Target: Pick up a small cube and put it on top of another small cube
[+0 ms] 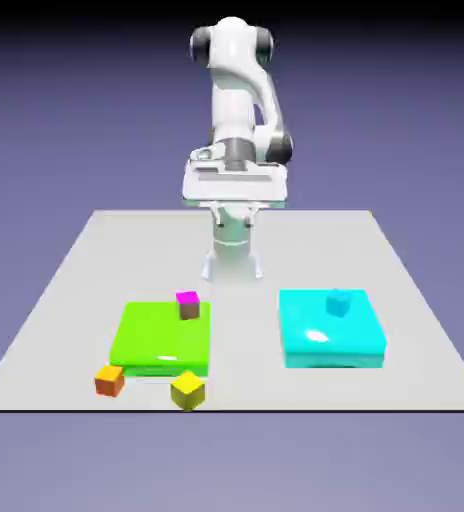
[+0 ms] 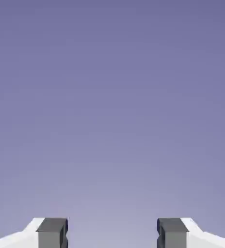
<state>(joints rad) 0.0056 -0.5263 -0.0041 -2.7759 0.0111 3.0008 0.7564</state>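
Note:
The small yellow cube (image 1: 187, 389) sits on the table near the front edge, just in front of the green pad (image 1: 163, 339). A magenta-topped cube (image 1: 188, 304) stands on the green pad's far edge. An orange cube (image 1: 109, 380) lies at the pad's front left corner. A small cyan cube (image 1: 338, 302) rests on the cyan pad (image 1: 332, 330). My gripper (image 1: 234, 213) hangs high near the robot's base, far from all cubes. Its jaws stand open with nothing between them; in the hand view the gripper (image 2: 112, 232) faces only the plain backdrop.
The two flat pads lie side by side, green at the exterior view's left and cyan at its right, with a strip of grey table (image 1: 244, 330) between them. The robot's base (image 1: 233, 262) stands behind them.

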